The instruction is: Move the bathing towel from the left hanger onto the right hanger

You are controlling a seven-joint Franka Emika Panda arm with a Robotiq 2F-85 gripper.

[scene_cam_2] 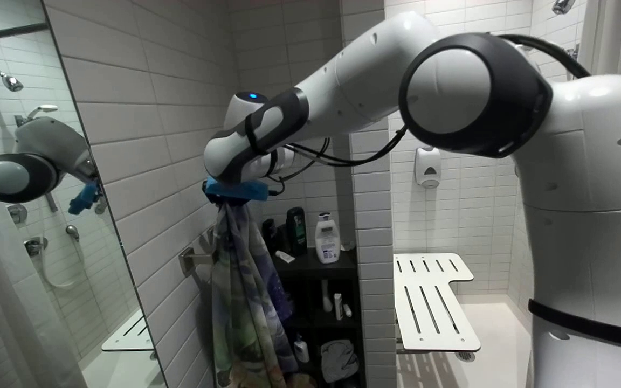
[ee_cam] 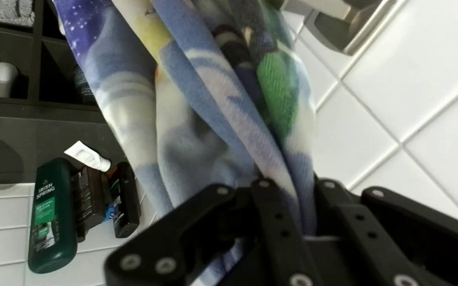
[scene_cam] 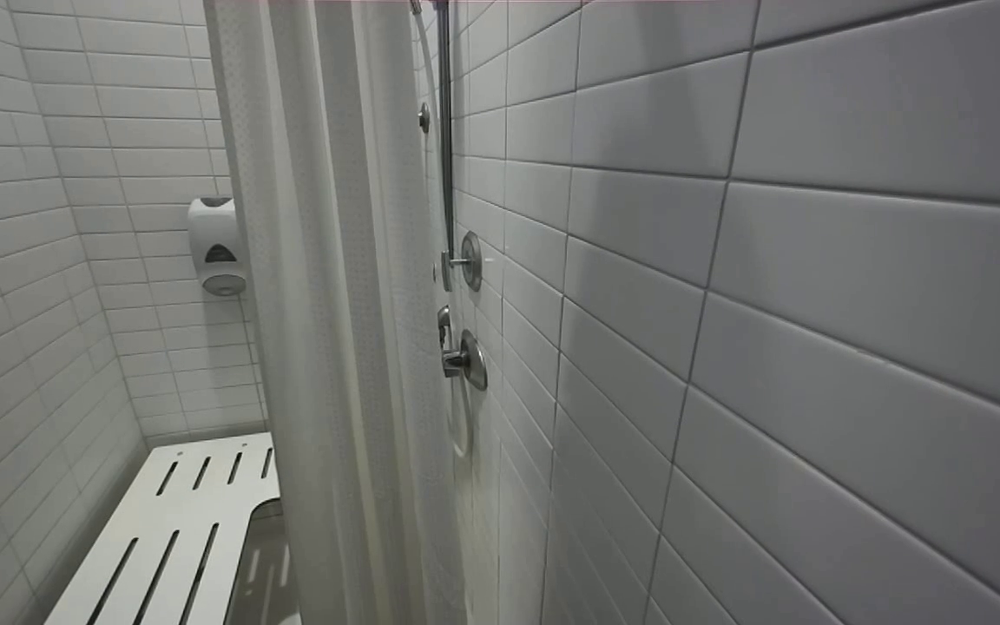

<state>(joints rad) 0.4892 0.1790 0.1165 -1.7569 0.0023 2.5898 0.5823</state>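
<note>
Wrist view: the gripper [ee_cam: 296, 188] stands narrow, its two black fingers [ee_cam: 274, 216] pinching gathered folds of the bathing towel [ee_cam: 221, 111], which widens from the grip toward the top edge. A metal hanger [scene_cam_2: 187, 262] juts from the tiled wall [scene_cam_2: 165, 215] in an exterior view, just beside the towel's left edge; I cannot tell whether any cloth lies over it, nor whether it is the left or the right one. The arm [scene_cam_2: 364, 75] reaches across from the right edge, a blue cover [scene_cam_2: 240, 189] at its wrist, and the towel hangs below that, overlapping the left end of a black shelf [scene_cam_2: 308, 267].

On the shelf's top a white bottle [scene_cam_2: 328, 240] stands near the right edge. Farther left stands a dark green bottle [scene_cam_2: 296, 231], labelled IRISH SPRING in the wrist view, and a small white tube [scene_cam_2: 284, 257] lies near it. A grey cloth [scene_cam_2: 338, 360] sits in a lower compartment toward the right edge.

Along the left edge, a mirror [scene_cam_2: 73, 242] reflects part of the arm. Both exterior views show a slatted white bench [scene_cam_2: 429, 278] and a wall dispenser [scene_cam_2: 428, 167]; a curtain [scene_cam: 335, 304] partly covers both in an exterior view.
</note>
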